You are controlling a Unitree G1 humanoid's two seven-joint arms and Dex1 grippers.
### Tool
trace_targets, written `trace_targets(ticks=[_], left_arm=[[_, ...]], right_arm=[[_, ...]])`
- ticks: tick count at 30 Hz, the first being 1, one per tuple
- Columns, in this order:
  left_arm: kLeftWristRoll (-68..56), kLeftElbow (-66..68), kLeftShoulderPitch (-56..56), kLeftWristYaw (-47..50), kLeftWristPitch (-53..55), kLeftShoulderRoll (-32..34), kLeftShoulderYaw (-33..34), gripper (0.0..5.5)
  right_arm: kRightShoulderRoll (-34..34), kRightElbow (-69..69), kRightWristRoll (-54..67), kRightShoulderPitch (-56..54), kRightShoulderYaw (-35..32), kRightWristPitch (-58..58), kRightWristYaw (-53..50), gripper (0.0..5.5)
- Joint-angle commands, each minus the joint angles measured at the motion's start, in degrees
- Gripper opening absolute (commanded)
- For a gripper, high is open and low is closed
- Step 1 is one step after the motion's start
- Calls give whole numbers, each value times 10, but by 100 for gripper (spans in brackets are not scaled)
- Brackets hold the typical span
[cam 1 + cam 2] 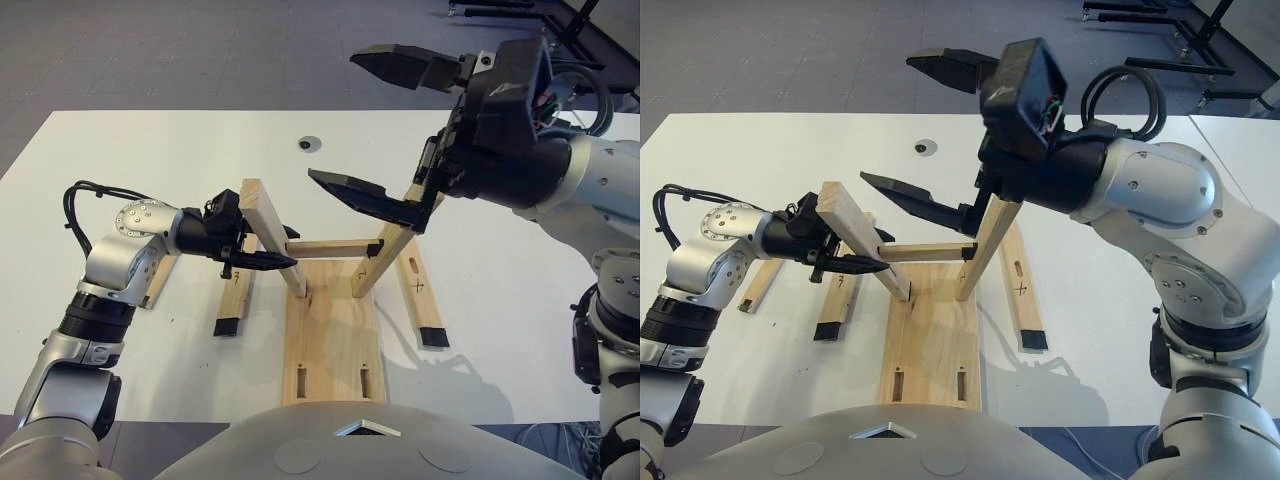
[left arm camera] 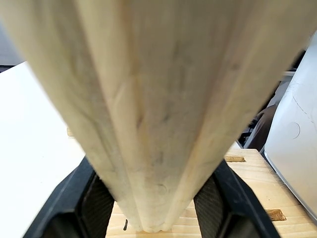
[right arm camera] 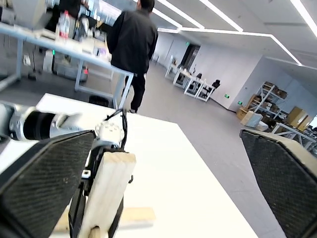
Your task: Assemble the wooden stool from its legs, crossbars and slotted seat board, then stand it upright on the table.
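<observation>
Two pale legs (image 1: 272, 232) leaning | crossbar (image 1: 335, 248) joins them, apparently | seat board (image 1: 330, 345) flat

The left leg (image 1: 265, 215) and right leg (image 1: 378, 258) stand tilted in the board (image 1: 330, 360), and the crossbar (image 1: 335, 248) blocks the gap between them. The left gripper (image 1: 275, 252) clamps the left leg. The right gripper (image 1: 335, 115) hangs spread wide above. Loose legs (image 1: 232, 300) lie flat beside the board. A gripper could pass over the far table (image 1: 180, 150).
</observation>
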Motion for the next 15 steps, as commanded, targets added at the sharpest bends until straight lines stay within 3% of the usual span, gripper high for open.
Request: trace_targets(ticks=[1, 8, 15], left_arm=[[41, -3, 53, -5, 37, 10, -52, 202], [40, -8, 48, -1, 42, 7, -60, 202], [38, -9, 45, -4, 45, 11, -61, 202]], right_arm=[[-34, -4, -94, -76, 85, 35, 30, 536], [-45, 23, -234, -101, 216, 11, 126, 536], [-27, 57, -340, -69, 254, -46, 157, 536]])
